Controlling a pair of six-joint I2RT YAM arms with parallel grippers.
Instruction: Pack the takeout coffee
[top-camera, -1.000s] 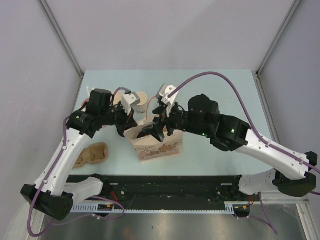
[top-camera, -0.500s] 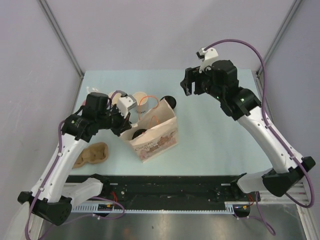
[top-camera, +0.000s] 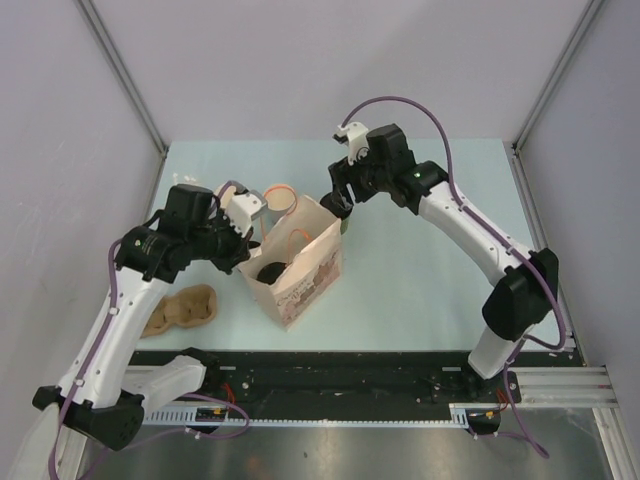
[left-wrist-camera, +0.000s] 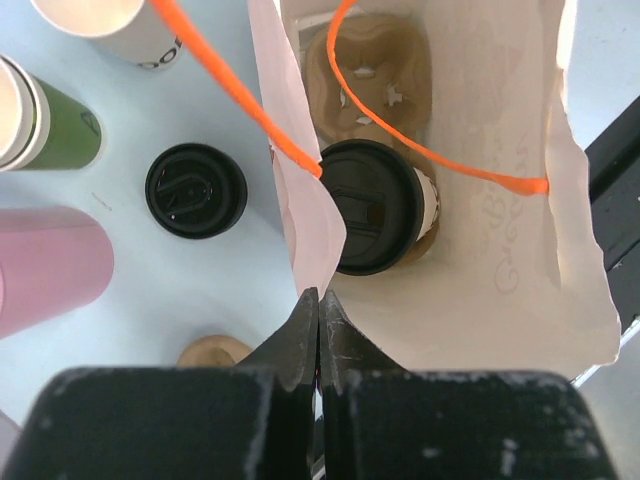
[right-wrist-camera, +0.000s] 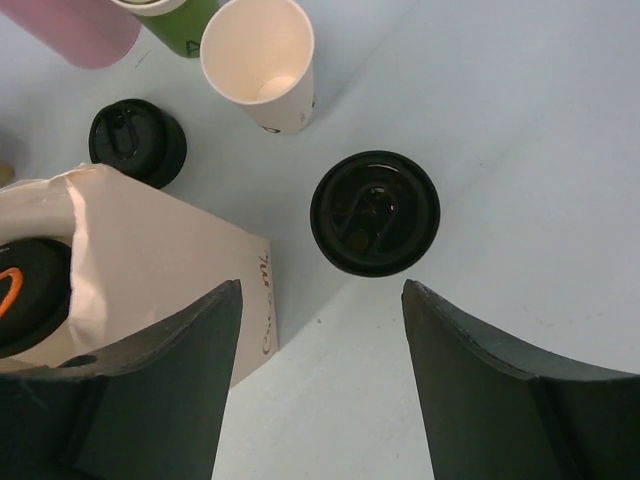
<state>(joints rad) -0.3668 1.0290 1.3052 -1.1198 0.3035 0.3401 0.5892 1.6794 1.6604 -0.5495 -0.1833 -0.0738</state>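
Green cup (left-wrist-camera: 60, 125) and white cup (left-wrist-camera: 110, 25) stand lidless on the table (left-wrist-camera: 160, 270), behind the paper bag (left-wrist-camera: 500, 250). Only my left wrist view shows the cardboard carrier (left-wrist-camera: 375, 60) inside it, holding a black-lidded cup (left-wrist-camera: 372, 205). My left gripper (left-wrist-camera: 318, 300) is clenched on the bag's rim. My right wrist view shows a black-lidded cup (right-wrist-camera: 374, 212) below my right gripper (right-wrist-camera: 318, 295), fingers spread, grasping nothing.

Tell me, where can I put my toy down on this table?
The wide bare table right of the paper bag, out to the right edge, is free. The back-left is crowded: white cup, green cup, pink cup, one loose black lid.
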